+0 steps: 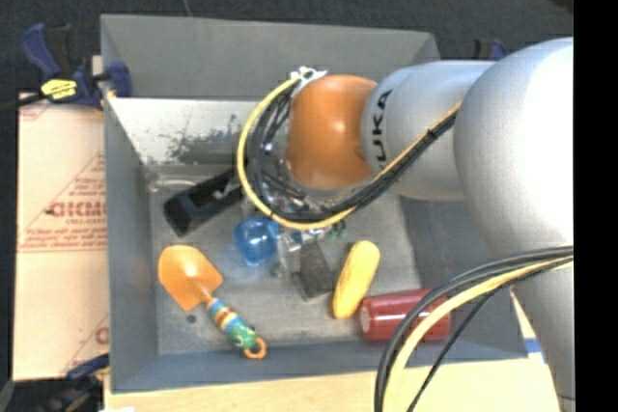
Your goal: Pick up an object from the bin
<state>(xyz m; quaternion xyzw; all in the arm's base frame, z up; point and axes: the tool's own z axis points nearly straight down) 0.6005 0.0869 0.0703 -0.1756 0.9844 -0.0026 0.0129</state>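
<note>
Grey metal bin (270, 53) lies below our gripper (297, 267); we cannot tell if it is apart or together. Just left of it lies a blue ball (254, 241), and just right a yellow banana toy (355, 278). If we close off-centre, the ball may roll away.
</note>
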